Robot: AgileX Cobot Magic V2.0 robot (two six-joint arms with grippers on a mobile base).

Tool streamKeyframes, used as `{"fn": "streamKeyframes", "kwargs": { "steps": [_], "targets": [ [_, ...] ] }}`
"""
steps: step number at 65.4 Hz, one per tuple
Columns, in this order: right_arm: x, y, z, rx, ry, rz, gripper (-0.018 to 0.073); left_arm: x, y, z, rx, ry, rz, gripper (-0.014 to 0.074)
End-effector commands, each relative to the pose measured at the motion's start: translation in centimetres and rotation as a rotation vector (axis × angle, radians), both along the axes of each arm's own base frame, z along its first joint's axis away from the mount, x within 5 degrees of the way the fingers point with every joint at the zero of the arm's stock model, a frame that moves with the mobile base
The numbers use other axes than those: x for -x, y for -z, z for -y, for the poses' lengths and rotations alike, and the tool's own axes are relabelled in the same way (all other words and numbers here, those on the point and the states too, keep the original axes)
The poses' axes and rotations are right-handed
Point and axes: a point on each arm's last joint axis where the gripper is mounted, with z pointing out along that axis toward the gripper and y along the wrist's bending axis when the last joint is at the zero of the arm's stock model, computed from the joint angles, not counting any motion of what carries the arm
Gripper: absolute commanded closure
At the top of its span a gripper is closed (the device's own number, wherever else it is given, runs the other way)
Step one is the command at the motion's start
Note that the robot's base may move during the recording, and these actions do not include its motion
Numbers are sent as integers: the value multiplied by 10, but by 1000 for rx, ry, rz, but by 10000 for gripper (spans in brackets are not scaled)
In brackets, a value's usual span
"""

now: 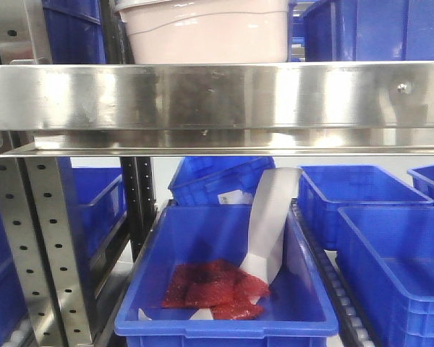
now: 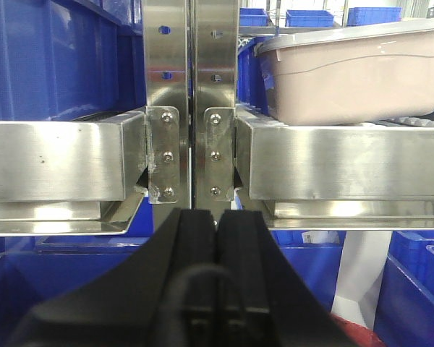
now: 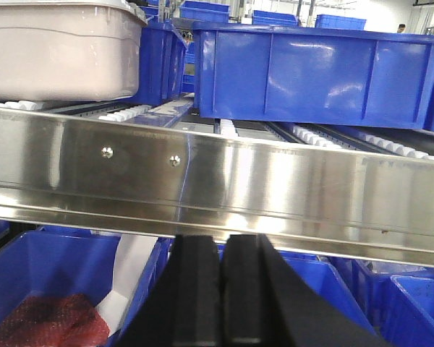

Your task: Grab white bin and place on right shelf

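Note:
The white bin (image 1: pixel 206 32), a pinkish-white tub with a white lid, rests on the right shelf (image 1: pixel 224 97) behind its shiny steel front rail. The left wrist view shows the bin (image 2: pixel 354 69) at the upper right, and the right wrist view shows the bin (image 3: pixel 58 54) at the upper left on white rollers. My left gripper (image 2: pixel 217 217) is shut and empty, level with the underside of the rail and in front of the perforated uprights. Below the shelf rail (image 3: pixel 224 177), my right gripper (image 3: pixel 222 242) is shut with nothing in it. Neither touches the bin.
A blue crate (image 3: pixel 318 69) sits on the shelf to the right of the bin. Below, a blue crate (image 1: pixel 224 289) holds red mesh bags (image 1: pixel 217 289) and a white paper strip (image 1: pixel 271 224). More blue crates (image 1: pixel 387 246) stand on the lower right. Perforated uprights (image 1: pixel 50 246) rise at the left.

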Motion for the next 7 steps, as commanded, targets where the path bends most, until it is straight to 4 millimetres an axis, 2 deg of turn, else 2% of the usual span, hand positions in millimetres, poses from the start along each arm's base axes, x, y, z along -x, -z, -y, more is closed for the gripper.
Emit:
{"fn": "streamKeyframes", "kwargs": {
  "steps": [1, 7],
  "targets": [
    [2, -9, 0, 12, 3, 101, 520, 2, -8, 0, 13, -3, 90, 713],
    [2, -9, 0, 12, 3, 101, 520, 2, -8, 0, 13, -3, 90, 713]
  ]
}}
